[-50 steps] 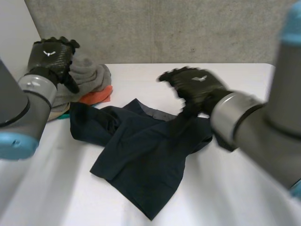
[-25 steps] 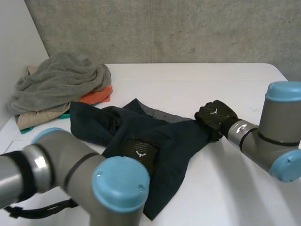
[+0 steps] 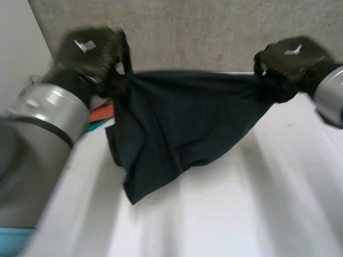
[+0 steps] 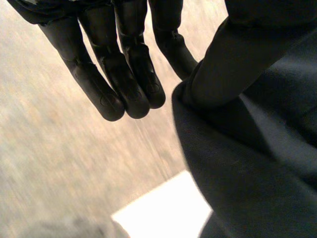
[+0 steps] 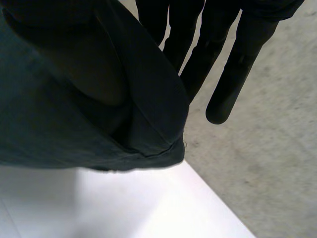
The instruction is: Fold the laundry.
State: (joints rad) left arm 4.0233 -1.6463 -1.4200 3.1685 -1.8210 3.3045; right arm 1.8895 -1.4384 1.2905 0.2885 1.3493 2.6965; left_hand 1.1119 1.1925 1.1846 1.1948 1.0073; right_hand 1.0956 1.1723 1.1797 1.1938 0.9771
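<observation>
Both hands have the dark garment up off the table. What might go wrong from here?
1. Slip: the left hand and right hand hold the dark garment by bunched cloth at its top ends. In both wrist views the fingers stand straight, clear of the cloth.
2. Uneven hang: its lowest corner droops on the left hand's side, so lowering onto the table may crumple it.

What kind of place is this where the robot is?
Probably a robot test lab, not a home: bare concrete wall, plain white table, and the left hand and right hand holding up a dark cloth.
</observation>
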